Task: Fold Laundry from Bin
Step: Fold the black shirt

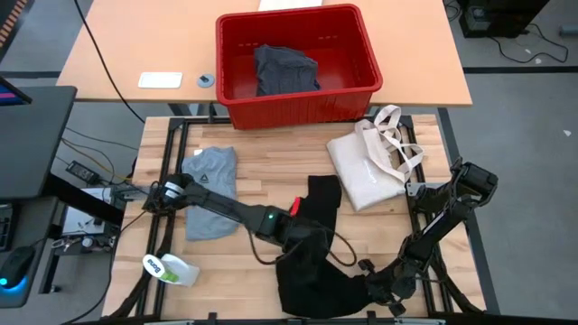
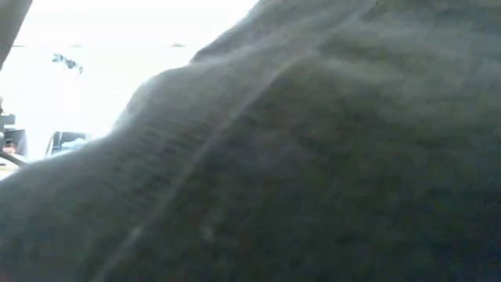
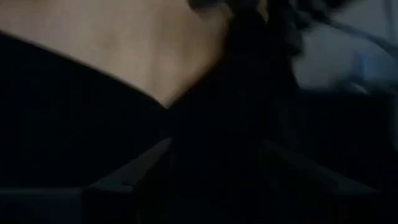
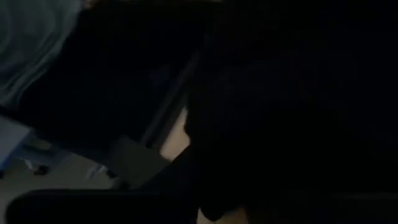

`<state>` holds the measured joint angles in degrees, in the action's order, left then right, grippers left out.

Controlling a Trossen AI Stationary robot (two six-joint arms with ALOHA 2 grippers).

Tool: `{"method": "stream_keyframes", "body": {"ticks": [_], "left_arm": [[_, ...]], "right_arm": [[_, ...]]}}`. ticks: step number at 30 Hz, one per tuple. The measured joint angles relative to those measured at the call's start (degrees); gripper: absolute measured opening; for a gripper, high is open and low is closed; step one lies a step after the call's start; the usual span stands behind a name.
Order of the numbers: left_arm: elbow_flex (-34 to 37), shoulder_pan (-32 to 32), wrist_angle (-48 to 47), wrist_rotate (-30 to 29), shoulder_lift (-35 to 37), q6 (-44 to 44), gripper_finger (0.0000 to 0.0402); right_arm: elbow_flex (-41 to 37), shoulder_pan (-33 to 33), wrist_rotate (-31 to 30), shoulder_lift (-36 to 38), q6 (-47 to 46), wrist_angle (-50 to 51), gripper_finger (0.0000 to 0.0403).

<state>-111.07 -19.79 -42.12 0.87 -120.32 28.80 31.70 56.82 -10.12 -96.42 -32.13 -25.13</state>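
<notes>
The black garment point(image 1: 312, 248) lies in a long heap on the table, in front of the red bin point(image 1: 298, 99), close to the table's front edge. Both arms reach down to it, likely to lay it flat for folding. The left gripper point(image 1: 302, 236) hovers well above its middle, and the right gripper point(image 1: 375, 291) is at its front corner. The left one is partly open and not pinching the cloth. I cannot tell if the right one is open or pinching the cloth. The grey T-shirt point(image 1: 209, 190) lies left of the black garment. Inside the bin is one more dark cloth point(image 1: 284, 69). A cream tote bag point(image 1: 370, 167) rests just in front of the bin, on the right.
</notes>
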Motion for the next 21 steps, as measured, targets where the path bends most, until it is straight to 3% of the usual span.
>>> {"method": "stream_keyframes", "body": {"ticks": [4,12,17,21], "left_arm": [[0.0,0.5,1.8,12.8,-3.6,-0.6,0.0242],[0.1,-2.3,1.6,27.7,-9.5,3.1,0.0227],[0.0,-5.1,4.0,30.1,-9.6,6.3,0.0151],[0.0,-7.7,4.8,27.0,-9.5,3.4,0.0031]], "right_arm": [[0.2,-0.2,0.8,0.1,-6.1,5.0,0.0132],[0.6,-0.4,1.3,1.2,-7.8,7.2,0.0135],[2.3,-0.4,0.3,5.3,-9.4,14.5,0.0135],[4.3,-0.8,-4.1,8.5,-9.7,22.8,0.0134]]}}
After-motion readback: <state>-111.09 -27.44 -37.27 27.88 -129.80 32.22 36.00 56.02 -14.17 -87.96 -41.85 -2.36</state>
